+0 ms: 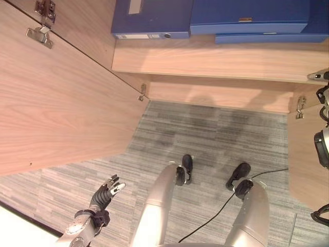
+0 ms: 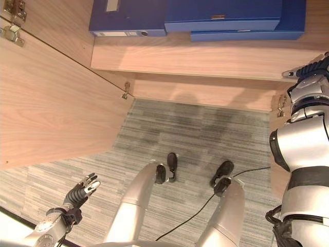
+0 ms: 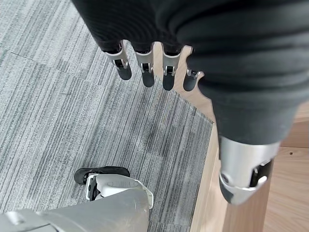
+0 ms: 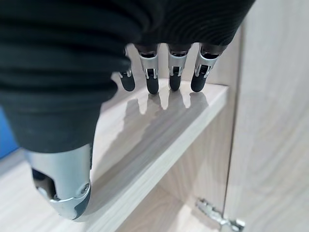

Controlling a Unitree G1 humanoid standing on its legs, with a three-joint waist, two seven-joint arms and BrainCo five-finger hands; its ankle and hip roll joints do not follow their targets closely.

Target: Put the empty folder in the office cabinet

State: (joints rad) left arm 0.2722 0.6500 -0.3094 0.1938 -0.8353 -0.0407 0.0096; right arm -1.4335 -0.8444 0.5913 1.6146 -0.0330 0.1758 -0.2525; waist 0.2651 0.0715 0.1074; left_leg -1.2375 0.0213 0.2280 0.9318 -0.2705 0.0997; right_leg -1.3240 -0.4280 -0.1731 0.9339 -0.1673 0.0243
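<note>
1. While both hands are empty, the blue folders are seen lying flat on the cabinet shelf, long sides running along its front edge.
2. The right hand is held at the shelf's right end, fingers straight and relaxed, well apart from the folders.
3. The left hand is hung low over the carpet beside the open door, fingers loose, holding nothing.
4. The right hand is judged nearer; which folder is the empty one cannot be told.

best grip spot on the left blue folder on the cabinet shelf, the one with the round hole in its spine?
Probably by the spine. The left blue folder lies flat on the shelf with its labelled spine and finger hole facing out, near the front edge. Come straight in from the front; a stacked pair of blue folders blocks its right side. Both hands, left hand and right hand, are empty.
</note>
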